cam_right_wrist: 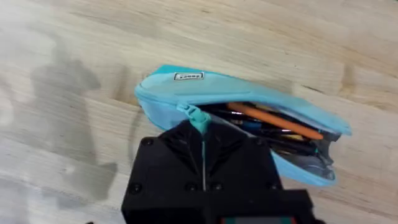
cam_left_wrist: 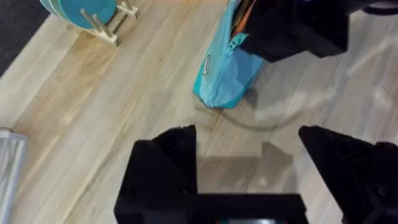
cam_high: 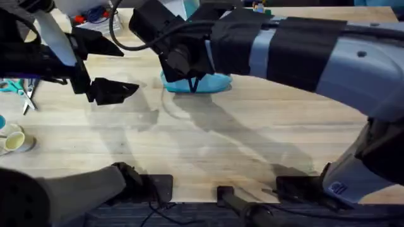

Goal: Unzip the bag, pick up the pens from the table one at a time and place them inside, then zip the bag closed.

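The light blue bag lies on the table at the back centre, its zipper open along most of its length. An orange pen lies inside the gaping mouth among darker things. My right gripper is shut on the teal zipper pull near the bag's labelled end; from overhead the right gripper covers the left part of the bag. My left gripper hovers open and empty, short of the bag. Overhead, the left gripper is left of the bag.
A teal disc on a wooden stand stands beyond the bag's end. Scissors and a pale roll lie at the table's left edge. Bare wood stretches in front of the bag.
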You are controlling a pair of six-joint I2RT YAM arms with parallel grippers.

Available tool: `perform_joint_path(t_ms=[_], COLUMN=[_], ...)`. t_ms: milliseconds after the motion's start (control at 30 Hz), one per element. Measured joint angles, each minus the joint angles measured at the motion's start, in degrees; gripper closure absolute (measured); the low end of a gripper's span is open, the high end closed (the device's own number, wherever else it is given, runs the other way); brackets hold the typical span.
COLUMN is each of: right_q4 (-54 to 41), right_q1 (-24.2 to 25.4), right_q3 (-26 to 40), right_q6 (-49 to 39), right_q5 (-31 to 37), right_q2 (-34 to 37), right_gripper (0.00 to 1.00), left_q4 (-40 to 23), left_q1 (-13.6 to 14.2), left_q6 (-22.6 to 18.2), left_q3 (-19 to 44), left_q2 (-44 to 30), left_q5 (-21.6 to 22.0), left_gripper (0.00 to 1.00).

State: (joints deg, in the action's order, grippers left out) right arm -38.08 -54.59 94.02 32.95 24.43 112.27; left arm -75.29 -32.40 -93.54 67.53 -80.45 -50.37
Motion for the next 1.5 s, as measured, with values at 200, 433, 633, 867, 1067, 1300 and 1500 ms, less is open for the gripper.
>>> perform_joint_path(t_ms=[200, 433, 633, 867, 1067, 1300, 1500], right_q4=[0.0, 0.0, 0.0, 0.0, 0.0, 0.0, 0.0], right_q1=[0.0, 0.0, 0.0, 0.0, 0.0, 0.0, 0.0], right_q3=[0.0, 0.0, 0.0, 0.0, 0.0, 0.0, 0.0], right_q6=[0.0, 0.0, 0.0, 0.0, 0.0, 0.0, 0.0], right_q5=[0.0, 0.0, 0.0, 0.0, 0.0, 0.0, 0.0], right_q2=[0.0, 0.0, 0.0, 0.0, 0.0, 0.0, 0.0], right_gripper=[0.971, 0.971, 0.971, 0.971, 0.971, 0.971, 0.971], left_q4=[3.4, 6.8, 8.8, 13.5, 18.2, 21.0, 21.4], left_q1=[0.0, 0.0, 0.3, 3.8, 7.6, 11.4, 13.2], left_q6=[0.0, 0.0, 0.0, 0.0, 0.0, 0.0, 0.0], left_q3=[0.0, 0.0, 0.0, 0.0, 0.0, 0.0, 0.0], left_q2=[-5.2, -11.0, -16.0, -21.1, -22.6, -22.9, -24.2], left_q5=[-2.5, -8.4, -11.6, -14.6, -15.6, -16.1, -16.0], left_gripper=[0.006, 0.007, 0.006, 0.007, 0.007, 0.008, 0.007])
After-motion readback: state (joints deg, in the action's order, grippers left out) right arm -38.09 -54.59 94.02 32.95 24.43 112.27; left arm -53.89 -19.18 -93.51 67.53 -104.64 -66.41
